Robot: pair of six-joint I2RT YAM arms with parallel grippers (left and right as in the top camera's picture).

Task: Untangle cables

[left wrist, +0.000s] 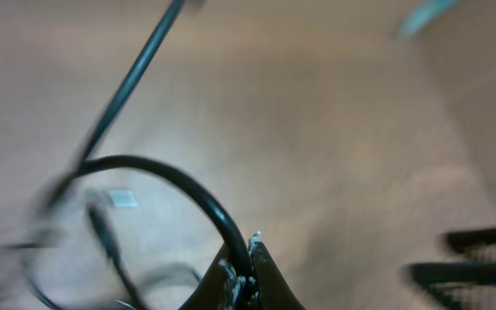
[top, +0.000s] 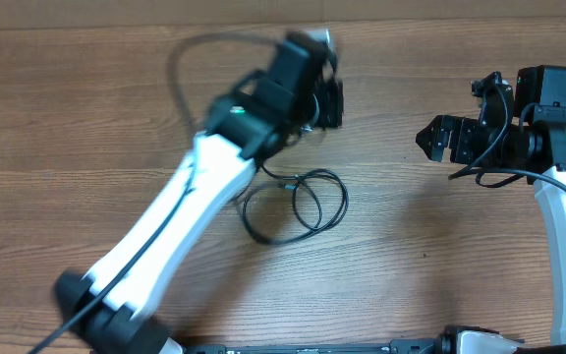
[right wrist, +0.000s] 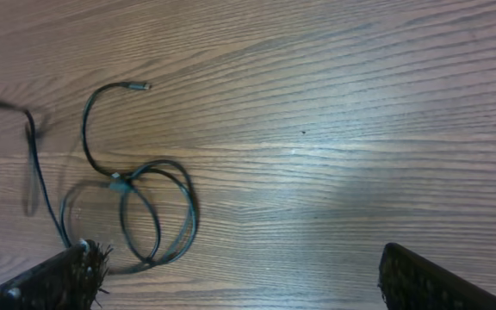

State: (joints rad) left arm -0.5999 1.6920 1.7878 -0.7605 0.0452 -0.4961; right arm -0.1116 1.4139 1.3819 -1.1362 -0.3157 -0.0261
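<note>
**Q:** Overhead view: what does it show?

**A:** The cables (top: 298, 206) lie as loose black loops near the middle of the wooden table (top: 86, 118). My left arm (top: 165, 231) stretches diagonally in from the near left corner. Its left gripper (top: 324, 98), blurred here, sits just beyond the loops toward the far edge. From this height I cannot tell how its jaws stand. The right gripper (top: 432, 138) hangs toward the right edge, well apart from the loops, with its tip turned toward them.

**Q:** Left wrist view: is that tool clenched?

**A:** Yes. The two fingers (left wrist: 229, 277) are pressed together with one black cable (left wrist: 170, 176) pinched between them. It arcs away from the tips in a wide curve. A second, straight strand (left wrist: 127, 86) crosses diagonally above it. Both strands and the table surface behind them are blurred, so I cannot say which part of the bundle is pinched.

**Q:** Right wrist view: and the other tool?

**A:** It is released. One finger (right wrist: 58, 275) and the other (right wrist: 420, 280) stand wide apart with only bare wood between them. The bundle rests flat on the table ahead of the first finger as several overlapping loops (right wrist: 145, 207). One free end curls out of them to a small metal plug end (right wrist: 140, 86), which lies on the wood apart from the loops. A blurred strand (right wrist: 33, 155) leaves the loops and runs out of view.
</note>
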